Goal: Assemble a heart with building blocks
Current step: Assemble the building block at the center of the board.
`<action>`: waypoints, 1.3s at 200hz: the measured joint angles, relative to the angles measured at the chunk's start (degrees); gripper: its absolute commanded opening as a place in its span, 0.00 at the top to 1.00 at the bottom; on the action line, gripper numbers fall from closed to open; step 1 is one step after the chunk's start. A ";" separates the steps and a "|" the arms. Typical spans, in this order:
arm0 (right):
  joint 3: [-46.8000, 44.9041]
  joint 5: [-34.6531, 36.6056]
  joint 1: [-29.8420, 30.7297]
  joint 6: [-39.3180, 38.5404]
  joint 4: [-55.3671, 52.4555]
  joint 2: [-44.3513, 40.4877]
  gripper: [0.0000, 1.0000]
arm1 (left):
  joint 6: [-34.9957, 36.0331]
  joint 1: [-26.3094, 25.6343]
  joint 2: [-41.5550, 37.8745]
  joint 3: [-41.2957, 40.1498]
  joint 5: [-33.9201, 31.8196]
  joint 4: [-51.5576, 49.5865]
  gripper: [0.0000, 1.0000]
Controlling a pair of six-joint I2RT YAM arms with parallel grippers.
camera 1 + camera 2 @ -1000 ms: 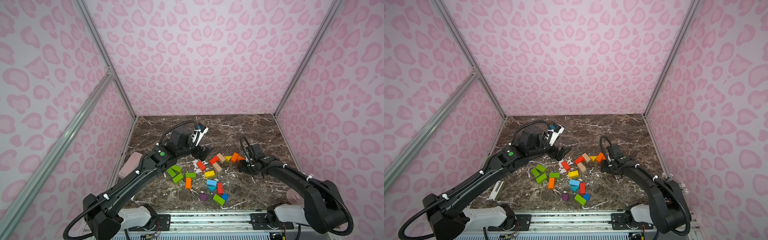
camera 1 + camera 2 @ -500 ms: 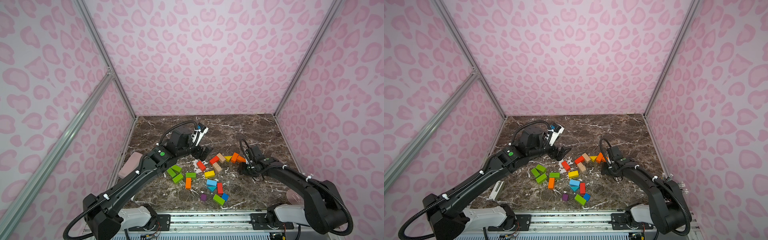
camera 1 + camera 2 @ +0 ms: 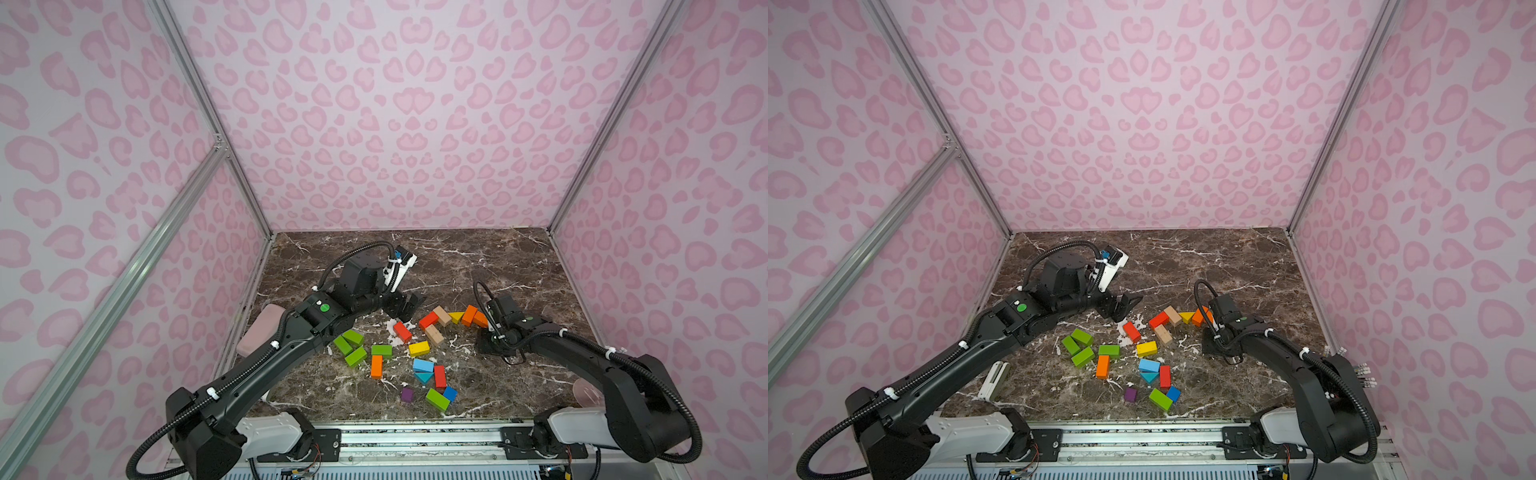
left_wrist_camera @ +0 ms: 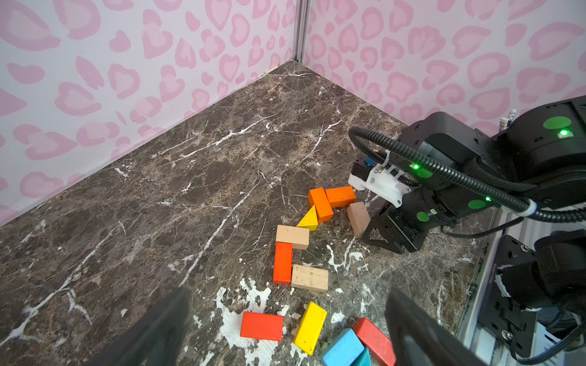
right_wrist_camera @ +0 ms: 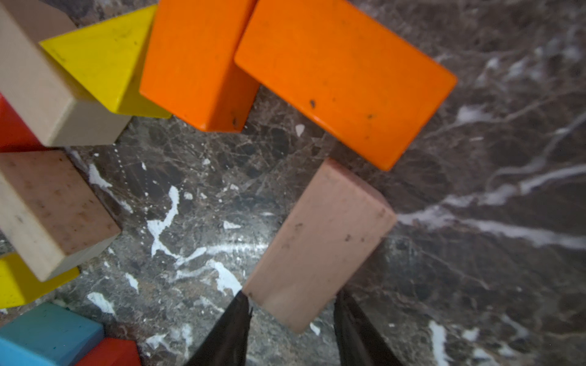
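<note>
1. A tan brick (image 5: 317,244) lies flat on the marble surface (image 3: 498,257), right of centre. Its far end is just beside an orange brick (image 5: 345,82).
2. The right gripper (image 5: 291,302) straddles the tan brick's near end. Its fingers (image 5: 228,332) sit close against both long sides, but I cannot tell whether they pinch it.
3. That orange brick joins a second orange brick (image 5: 196,63), a yellow prism (image 5: 101,60), a pale brick (image 4: 292,236) and a red brick (image 4: 282,263) in a curved chain running toward the centre.
4. Green bricks (image 3: 356,356), a purple cube (image 3: 407,394) and others lie loose nearer the front edge.
5. The left gripper (image 3: 410,306) hovers beyond the chain's left end, fingers spread wide, holding nothing.
</note>
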 measured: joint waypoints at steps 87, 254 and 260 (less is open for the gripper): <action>2.56 2.29 1.09 -2.95 -0.52 2.86 0.55 | 0.00 0.00 0.02 0.00 0.00 0.00 0.01; 6.67 2.99 1.46 -4.68 -3.69 -3.19 0.43 | 0.00 0.57 0.07 0.00 0.11 0.00 0.01; 6.64 2.86 1.73 -4.70 -3.69 -3.85 0.43 | 0.00 0.61 0.00 0.00 0.22 0.00 0.01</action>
